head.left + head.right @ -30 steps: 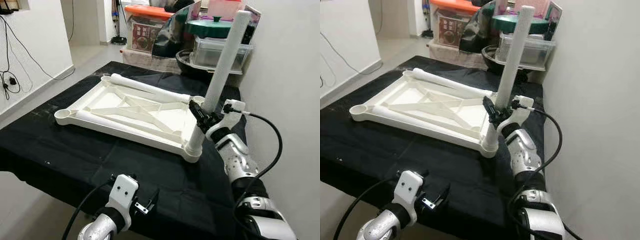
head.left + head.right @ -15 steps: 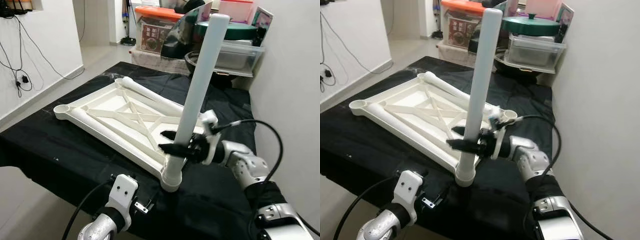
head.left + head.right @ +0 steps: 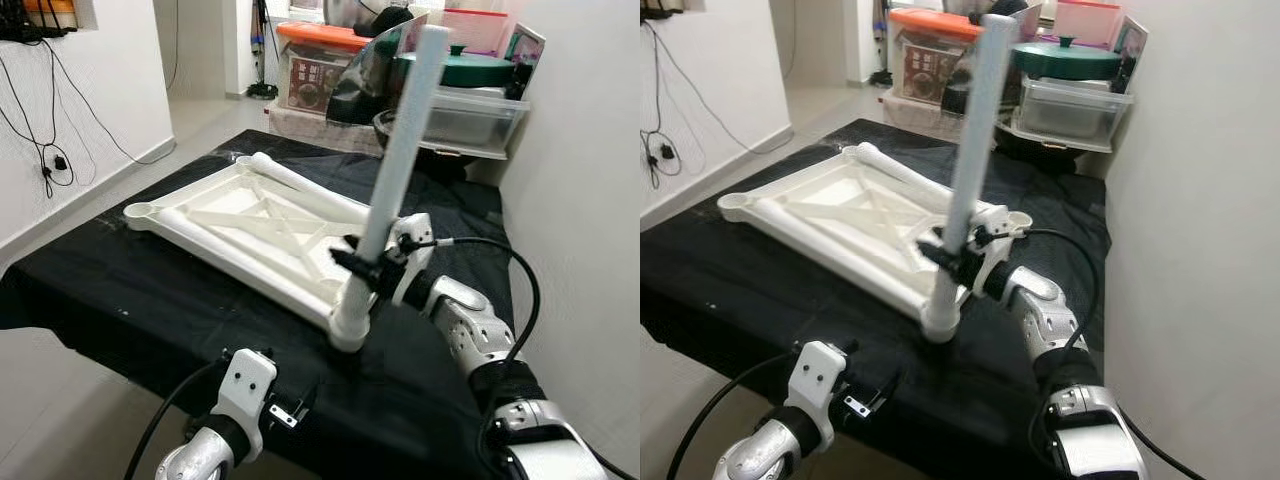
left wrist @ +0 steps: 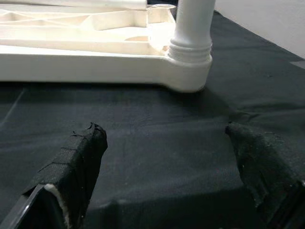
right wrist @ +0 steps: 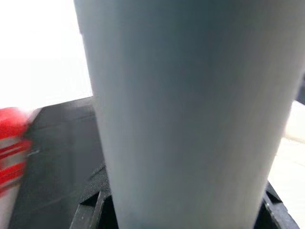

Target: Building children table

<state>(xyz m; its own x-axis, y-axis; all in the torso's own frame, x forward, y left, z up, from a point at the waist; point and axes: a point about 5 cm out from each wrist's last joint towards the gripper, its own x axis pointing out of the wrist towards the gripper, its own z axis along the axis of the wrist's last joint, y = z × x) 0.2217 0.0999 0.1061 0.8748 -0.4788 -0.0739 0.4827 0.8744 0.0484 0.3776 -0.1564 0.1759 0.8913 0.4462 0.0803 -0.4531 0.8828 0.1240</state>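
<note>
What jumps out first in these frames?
A tall white table leg stands in the near corner socket of the upturned white tabletop on the black cloth, clamped low by the right gripper. The left gripper hovers open at the cloth's near edge.

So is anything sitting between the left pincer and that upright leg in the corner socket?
Nothing visible. The left pincer hovers open over bare black cloth, with a clear line to the upright leg in the tabletop's corner socket. The right pincer is shut on that leg higher up.
</note>
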